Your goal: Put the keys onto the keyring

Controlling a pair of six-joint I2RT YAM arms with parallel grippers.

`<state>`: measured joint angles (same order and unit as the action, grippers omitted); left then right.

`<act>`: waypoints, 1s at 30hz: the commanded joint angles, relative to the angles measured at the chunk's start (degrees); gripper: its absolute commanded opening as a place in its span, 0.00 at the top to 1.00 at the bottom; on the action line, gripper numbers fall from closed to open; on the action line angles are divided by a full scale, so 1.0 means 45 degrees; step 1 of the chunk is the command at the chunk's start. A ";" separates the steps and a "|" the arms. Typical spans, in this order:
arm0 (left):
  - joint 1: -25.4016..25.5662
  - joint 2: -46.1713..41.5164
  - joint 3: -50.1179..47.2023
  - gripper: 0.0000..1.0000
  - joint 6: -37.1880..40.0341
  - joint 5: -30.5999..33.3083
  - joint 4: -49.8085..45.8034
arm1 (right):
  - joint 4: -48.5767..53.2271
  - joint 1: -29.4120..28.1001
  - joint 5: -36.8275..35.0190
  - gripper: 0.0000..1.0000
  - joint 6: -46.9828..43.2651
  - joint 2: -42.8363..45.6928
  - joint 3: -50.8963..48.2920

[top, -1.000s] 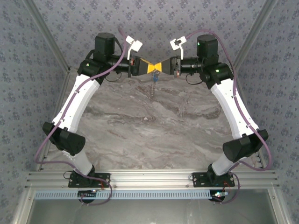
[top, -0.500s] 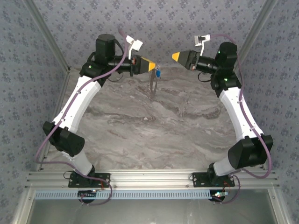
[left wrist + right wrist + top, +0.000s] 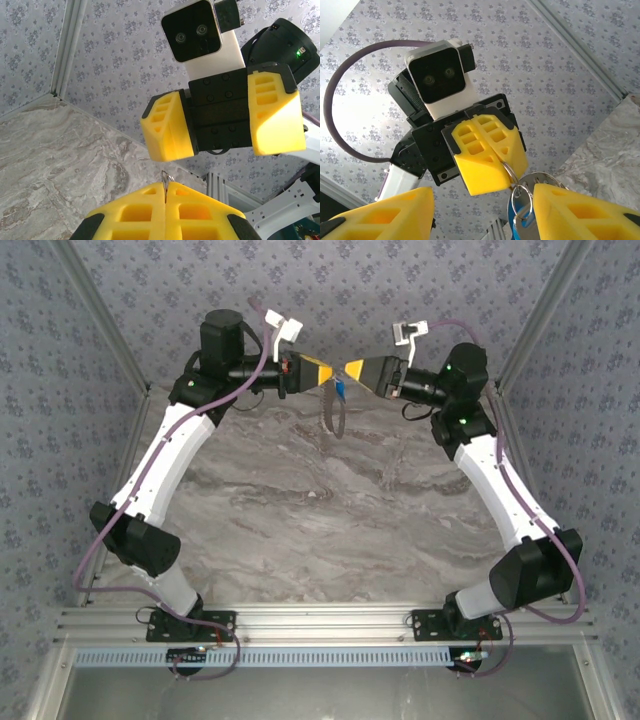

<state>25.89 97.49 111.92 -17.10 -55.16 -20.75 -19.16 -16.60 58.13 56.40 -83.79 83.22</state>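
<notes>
thin pale chain-like keyring point(image 3: 329, 418) hangs in the air over the far edge of the grey marbled surface point(image 3: 320, 520); its top is pinched between the clenched yellow left fingers point(image 3: 135, 215); small key with bright blue head and pale blade point(image 3: 340, 391) dangles just under that grip, apparently already threaded on; whether more keys remain to add, cannot tell; yellow right fingers point(image 3: 167, 127) are spread apart and empty, facing the left pair close by

left pincer point(image 3: 326, 376) yellow | right pincer point(image 3: 352, 370) yellow | key point(image 3: 340, 390) blue-headed | table point(image 3: 330, 510) grey veined marble | wall point(image 3: 350, 280) grey floral
</notes>
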 commanded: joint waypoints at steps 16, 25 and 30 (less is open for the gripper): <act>0.0028 -0.0746 0.0209 1.00 0.0142 0.0007 0.0387 | -0.0059 -0.0347 -0.0240 0.54 -0.0197 0.0016 -0.0888; 0.0026 -0.0806 0.0122 1.00 0.0129 0.0000 0.0439 | -0.0593 -0.0405 -0.0156 0.61 0.0162 -0.0142 -0.0789; 0.0011 -0.0811 0.0083 1.00 0.0125 0.0037 0.0466 | -0.0770 -0.0495 0.0009 0.80 0.0266 -0.0167 -0.0705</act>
<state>25.89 96.42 111.92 -17.04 -54.61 -20.78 -20.45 -18.28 57.36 57.06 -84.53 78.85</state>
